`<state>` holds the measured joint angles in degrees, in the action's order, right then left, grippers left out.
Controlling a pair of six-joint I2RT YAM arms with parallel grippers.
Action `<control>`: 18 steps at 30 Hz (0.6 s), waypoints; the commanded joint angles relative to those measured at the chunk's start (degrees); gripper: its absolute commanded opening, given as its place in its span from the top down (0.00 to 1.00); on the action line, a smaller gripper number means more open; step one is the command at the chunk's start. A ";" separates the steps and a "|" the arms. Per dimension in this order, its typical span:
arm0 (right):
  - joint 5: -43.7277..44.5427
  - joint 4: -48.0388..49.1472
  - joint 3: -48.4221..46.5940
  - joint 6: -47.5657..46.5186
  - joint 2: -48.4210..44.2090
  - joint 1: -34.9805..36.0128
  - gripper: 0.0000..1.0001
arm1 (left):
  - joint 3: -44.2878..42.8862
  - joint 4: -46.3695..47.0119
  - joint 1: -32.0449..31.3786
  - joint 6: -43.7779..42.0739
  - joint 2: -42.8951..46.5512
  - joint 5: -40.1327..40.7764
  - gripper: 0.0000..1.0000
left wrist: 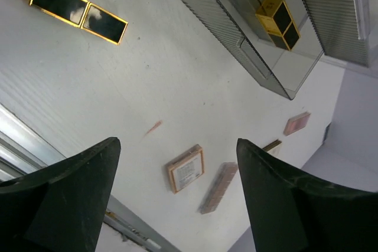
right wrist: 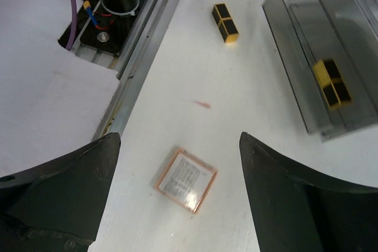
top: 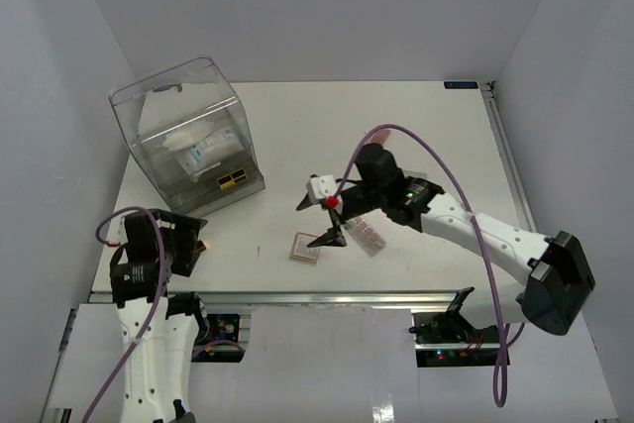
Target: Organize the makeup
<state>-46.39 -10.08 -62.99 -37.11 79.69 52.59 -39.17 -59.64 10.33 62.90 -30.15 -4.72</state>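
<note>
A pink square palette (top: 305,248) with a printed label lies on the white table near the front edge. My right gripper (top: 306,225) hovers open high above it, and the palette sits between the fingers in the right wrist view (right wrist: 186,179). A pink multi-pan strip (top: 369,236) lies just right of it. A black-gold palette (left wrist: 78,10) lies on the table by my left gripper (top: 190,245), which is open and empty. It also shows in the right wrist view (right wrist: 225,23). Another black-gold palette (top: 230,181) and white sachets (top: 198,151) are inside the clear box.
The big clear plastic box (top: 158,106) stands at the back left. A small pink item (left wrist: 296,123) and a thin brown-gold one (left wrist: 272,145) lie beyond the strip. A small red mark (right wrist: 201,104) is on the table. The metal rail (top: 297,297) runs along the front edge.
</note>
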 commanded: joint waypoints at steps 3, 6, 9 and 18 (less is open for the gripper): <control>-13.17 19.14 11.62 13.56 -11.69 -14.02 0.11 | 0.33 -10.32 0.04 17.18 5.53 2.63 0.25; -15.16 25.12 14.56 18.24 -14.76 -18.07 0.11 | 3.19 -8.47 0.04 18.91 2.09 0.19 0.30; -16.62 30.08 18.11 21.74 -17.26 -20.42 0.10 | 3.93 -7.82 0.13 20.17 -1.84 0.60 0.30; -17.00 33.86 20.30 23.91 -18.77 -21.92 0.09 | 5.50 -5.26 0.13 22.67 -8.28 7.47 0.26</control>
<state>-61.68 18.87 -43.21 -15.17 61.54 30.86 -35.26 -65.75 10.33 75.32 -35.65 0.47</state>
